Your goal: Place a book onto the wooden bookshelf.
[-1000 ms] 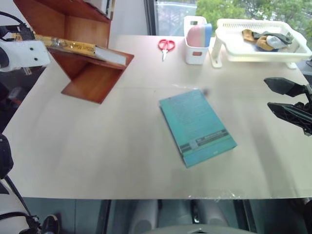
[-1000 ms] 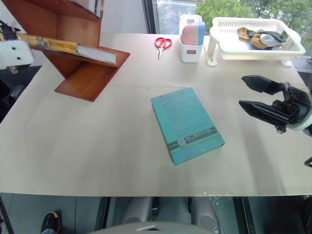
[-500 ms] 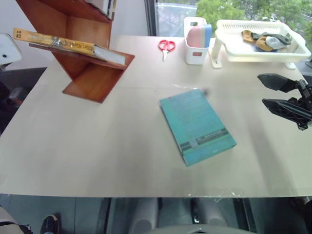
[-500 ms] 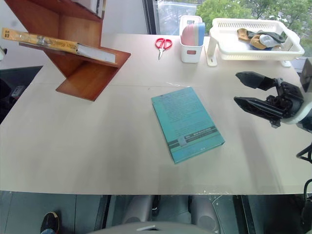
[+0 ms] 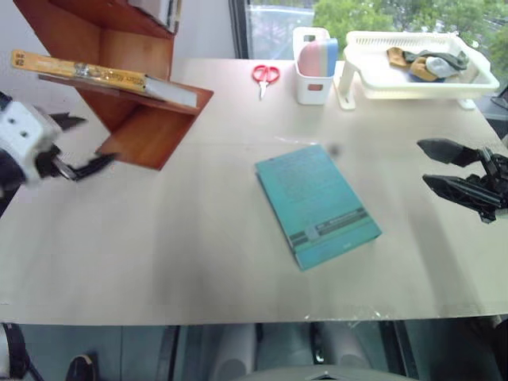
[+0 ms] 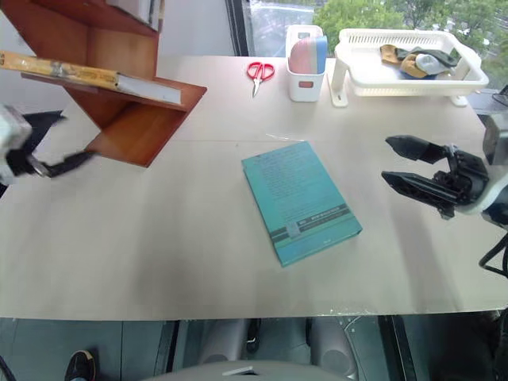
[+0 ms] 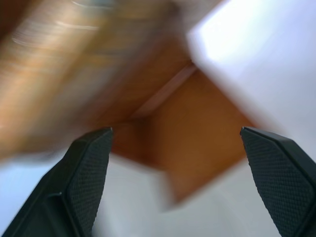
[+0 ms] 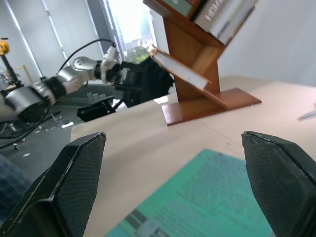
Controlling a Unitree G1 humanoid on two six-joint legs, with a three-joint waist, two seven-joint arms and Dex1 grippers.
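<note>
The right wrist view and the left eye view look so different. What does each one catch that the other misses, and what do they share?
Only the right wrist view shows a dim room with grey blinds behind the left arm.

Only the left eye view shows the scissors' red handles, the white cup and the white tray.

Both share the wooden bookshelf with the yellow book lying on its slanted board, the teal book flat on the table, and both open pincers, left and right.

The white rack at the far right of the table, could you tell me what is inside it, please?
The white rack holds a small heap of tan, dark and pale grey items, possibly cloth. What they are exactly, and anything under the heap, cannot be seen.
</note>
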